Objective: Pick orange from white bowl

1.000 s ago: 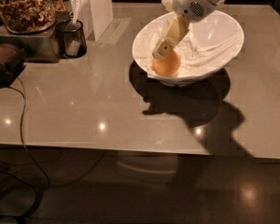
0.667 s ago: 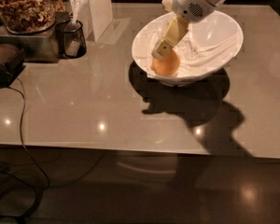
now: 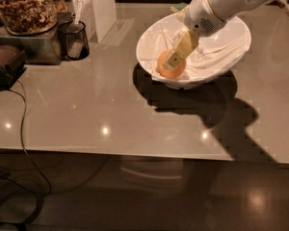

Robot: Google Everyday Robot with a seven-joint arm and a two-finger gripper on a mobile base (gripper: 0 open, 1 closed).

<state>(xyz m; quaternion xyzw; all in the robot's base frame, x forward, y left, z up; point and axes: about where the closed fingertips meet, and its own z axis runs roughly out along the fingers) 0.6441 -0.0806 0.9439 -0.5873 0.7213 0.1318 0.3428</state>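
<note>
The gripper (image 3: 174,60) comes down from the upper right into the white bowl (image 3: 143,44) and lies across the front of the orange (image 3: 164,69); whether it clasps the fruit or only touches it, I cannot tell; the orange is round, alike every way, and rests low on the bowl's near-left slope on the white cloth (image 3: 216,52); the bowl stands on the grey counter (image 3: 86,105); a glass jar of nuts (image 3: 24,6) stands well apart at far left.

Item: white bowl (image 3: 143,52), cloth-lined, on grey counter (image 3: 86,105). Contents: orange (image 3: 179,71). Gripper (image 3: 171,63) inside bowl, at orange.
</note>
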